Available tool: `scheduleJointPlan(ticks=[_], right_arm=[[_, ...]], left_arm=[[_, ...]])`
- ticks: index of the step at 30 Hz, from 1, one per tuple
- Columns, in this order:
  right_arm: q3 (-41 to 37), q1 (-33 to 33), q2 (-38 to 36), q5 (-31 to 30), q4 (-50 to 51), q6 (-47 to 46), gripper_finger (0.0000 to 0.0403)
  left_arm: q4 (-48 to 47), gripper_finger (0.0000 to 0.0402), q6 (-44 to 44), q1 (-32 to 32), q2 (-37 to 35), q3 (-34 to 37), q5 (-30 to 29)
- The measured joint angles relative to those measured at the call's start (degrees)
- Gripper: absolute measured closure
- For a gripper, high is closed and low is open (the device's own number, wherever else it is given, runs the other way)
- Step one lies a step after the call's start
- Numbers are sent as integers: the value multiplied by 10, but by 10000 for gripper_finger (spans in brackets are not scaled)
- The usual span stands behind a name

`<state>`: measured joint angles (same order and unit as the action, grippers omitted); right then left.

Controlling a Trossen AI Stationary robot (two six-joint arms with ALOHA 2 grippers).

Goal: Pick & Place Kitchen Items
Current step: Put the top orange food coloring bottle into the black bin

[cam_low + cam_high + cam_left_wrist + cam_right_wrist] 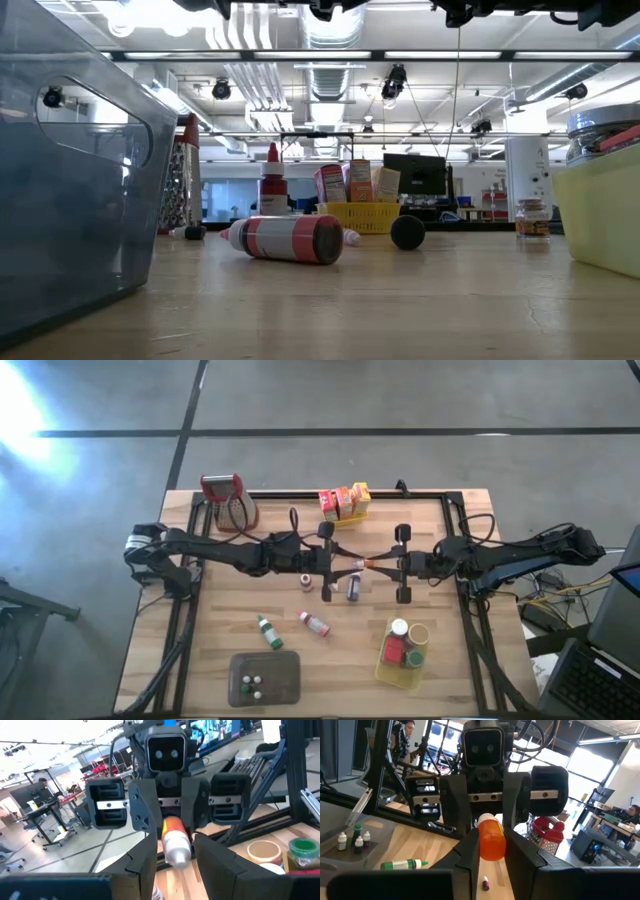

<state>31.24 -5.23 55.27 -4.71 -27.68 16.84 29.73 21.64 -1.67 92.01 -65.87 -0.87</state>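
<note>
White-capped orange bottle (365, 564) held between left gripper (345, 565) and right gripper (385, 563).

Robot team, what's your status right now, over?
Right gripper shut on small orange-and-white bottle, mid-air over table centre. Left gripper at its white end. Nothing in the way.

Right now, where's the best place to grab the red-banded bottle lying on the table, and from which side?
Probably the middle of the red-banded bottle, from straight above, with the fingers set across its length. It is round and lies on its side, with room on both flanks.
</note>
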Motion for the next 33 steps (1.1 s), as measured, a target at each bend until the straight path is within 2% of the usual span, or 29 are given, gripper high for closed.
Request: scheduleJointPlan(ticks=[7,12,16,23,30,33], right_arm=[[0,0,0,0,0,0,315],[0,0,0,0,0,1,331],[0,0,0,0,0,1,333],[-1,0,0,0,1,1,313],[-1,0,0,0,6,-2,329],[-1,0,-2,0,15,-20,322]], left_arm=[[2,264,3,0,0,0,3],[2,267,3,0,0,0,3],[2,289,3,0,0,0,3],[2,341,-13,1,-1,1,3],[-3,341,-18,0,-2,1,1],[-28,341,-16,0,-12,1,-5]])
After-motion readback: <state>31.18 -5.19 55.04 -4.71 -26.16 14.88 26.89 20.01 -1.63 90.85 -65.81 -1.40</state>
